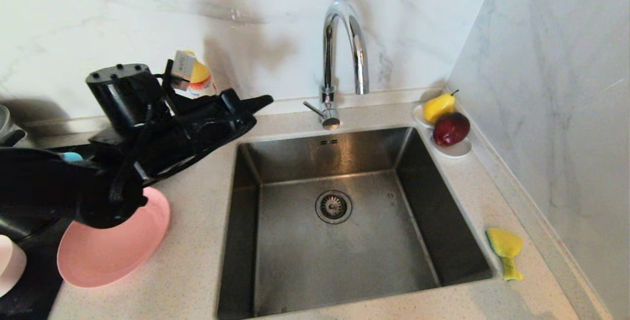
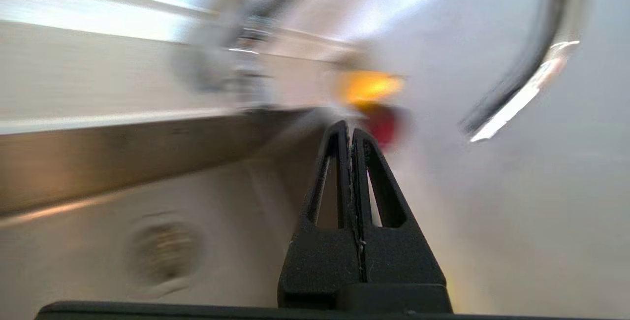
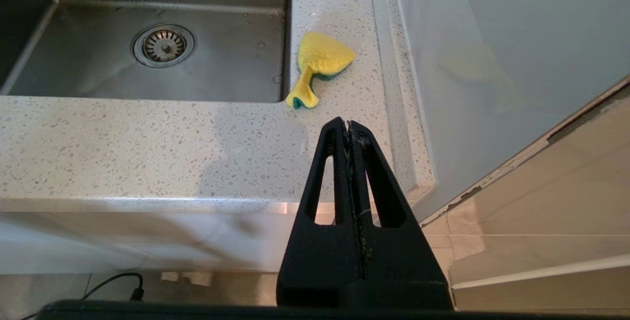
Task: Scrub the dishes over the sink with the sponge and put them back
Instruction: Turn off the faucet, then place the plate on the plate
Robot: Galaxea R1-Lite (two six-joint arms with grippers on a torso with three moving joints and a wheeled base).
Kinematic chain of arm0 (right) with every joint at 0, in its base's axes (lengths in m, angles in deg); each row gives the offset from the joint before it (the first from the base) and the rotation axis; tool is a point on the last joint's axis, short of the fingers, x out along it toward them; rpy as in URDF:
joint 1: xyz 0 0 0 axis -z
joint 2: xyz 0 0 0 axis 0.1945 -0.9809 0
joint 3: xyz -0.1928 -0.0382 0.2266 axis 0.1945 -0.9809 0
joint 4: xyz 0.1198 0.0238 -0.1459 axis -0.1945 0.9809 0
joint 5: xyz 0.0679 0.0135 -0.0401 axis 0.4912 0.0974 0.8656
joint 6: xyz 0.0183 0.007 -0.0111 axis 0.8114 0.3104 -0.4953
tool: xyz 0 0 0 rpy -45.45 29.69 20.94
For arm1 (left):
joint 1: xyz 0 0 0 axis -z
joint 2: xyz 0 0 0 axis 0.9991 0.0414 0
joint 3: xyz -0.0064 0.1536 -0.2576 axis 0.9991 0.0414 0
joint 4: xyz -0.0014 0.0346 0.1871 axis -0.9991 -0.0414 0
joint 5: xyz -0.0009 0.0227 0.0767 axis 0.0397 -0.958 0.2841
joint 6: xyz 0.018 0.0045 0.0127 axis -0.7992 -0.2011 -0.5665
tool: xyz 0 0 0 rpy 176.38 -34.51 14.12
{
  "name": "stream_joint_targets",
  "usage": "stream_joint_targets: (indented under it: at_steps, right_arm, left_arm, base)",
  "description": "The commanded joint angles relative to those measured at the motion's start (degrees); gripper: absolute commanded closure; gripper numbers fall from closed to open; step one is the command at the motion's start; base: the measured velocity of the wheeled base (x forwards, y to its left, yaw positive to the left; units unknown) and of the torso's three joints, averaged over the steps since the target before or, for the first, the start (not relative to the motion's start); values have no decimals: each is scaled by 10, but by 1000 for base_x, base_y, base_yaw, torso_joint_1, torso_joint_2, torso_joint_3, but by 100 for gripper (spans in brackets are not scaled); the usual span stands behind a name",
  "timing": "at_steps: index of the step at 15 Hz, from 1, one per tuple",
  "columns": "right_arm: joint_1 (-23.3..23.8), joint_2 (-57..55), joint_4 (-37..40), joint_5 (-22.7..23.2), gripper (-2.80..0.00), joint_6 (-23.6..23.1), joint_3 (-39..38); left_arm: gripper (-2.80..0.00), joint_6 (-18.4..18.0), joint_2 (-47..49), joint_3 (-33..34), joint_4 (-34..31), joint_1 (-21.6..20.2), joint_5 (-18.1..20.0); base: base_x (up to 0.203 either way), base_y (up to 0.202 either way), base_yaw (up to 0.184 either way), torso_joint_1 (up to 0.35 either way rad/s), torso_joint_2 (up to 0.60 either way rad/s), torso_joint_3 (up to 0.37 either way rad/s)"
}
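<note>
My left gripper (image 1: 265,99) hangs shut and empty above the counter at the sink's (image 1: 325,158) back left corner, pointing toward the faucet (image 1: 339,49). In the left wrist view its fingers (image 2: 350,130) are pressed together, aimed across the basin (image 2: 98,162). Under that arm, left of the sink, lies a salmon-pink plate (image 1: 113,251). A pale pink cup's edge (image 1: 9,266) shows at the far left, and a teal sliver (image 1: 73,156) peeks from behind the arm. The yellow sponge (image 1: 506,248) lies crumpled on the counter right of the sink. My right gripper (image 3: 348,124) is parked shut above the counter's front edge, near the sponge (image 3: 320,61).
A small white dish (image 1: 455,150) with a pear and an apple stands at the back right corner by the side wall. A yellow-capped detergent bottle (image 1: 198,78) stands behind my left arm. The pink plate rests mostly on the counter. The basin holds only its drain strainer (image 1: 333,206).
</note>
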Motion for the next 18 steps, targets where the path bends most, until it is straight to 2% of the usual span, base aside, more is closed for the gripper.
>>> stream_joint_targets:
  at_steps: [1,2,3,5,8,9,10,12,13,16,17,18]
  right_arm:
    - [0,1,0,0,0,-1,0]
    - [0,0,0,0,0,-1,0]
    - [0,1,0,0,0,-1,0]
    - [0,0,0,0,0,-1,0]
    - [0,1,0,0,0,-1,0]
    - [0,0,0,0,0,-1,0]
    - [0,1,0,0,0,-1,0]
    - [0,1,0,0,0,-1,0]
    - [0,1,0,0,0,-1,0]
    - [0,1,0,0,0,-1,0]
    - [0,1,0,0,0,-1,0]
    - [0,0,0,0,0,-1,0]
  left_arm:
    - [0,-107,-113,39,-63,0,-188]
    - [0,-135,-148,44,-78,1,-271]
    - [0,-159,-187,45,-99,2,-329]
    - [0,-210,-273,42,-154,1,-417]
    - [0,-335,-401,7,-274,-1,-531]
    - [0,-372,-422,-4,-328,-7,-551]
    - [0,-397,-428,-8,-356,-35,-565]
    - [0,-440,-422,-13,-373,-87,-580]
    - [0,-447,-413,-20,-376,-104,-581]
    - [0,-443,-357,-57,-420,-143,-573]
    - [0,-431,-333,-73,-454,-160,-563]
    - [0,-405,-305,-95,-504,-182,-535]
  base:
    - [0,0,0,0,0,0]
    - [0,0,0,0,0,0]
    - [0,0,0,0,0,0]
    - [0,0,0,0,0,0]
    - [0,0,0,0,0,0]
    - [0,0,0,0,0,0]
    - [0,0,0,0,0,0]
    - [0,0,0,0,0,0]
    - [0,0,0,0,0,0]
    - [0,0,0,0,0,0]
    - [0,0,0,0,0,0]
    - [0,0,0,0,0,0]
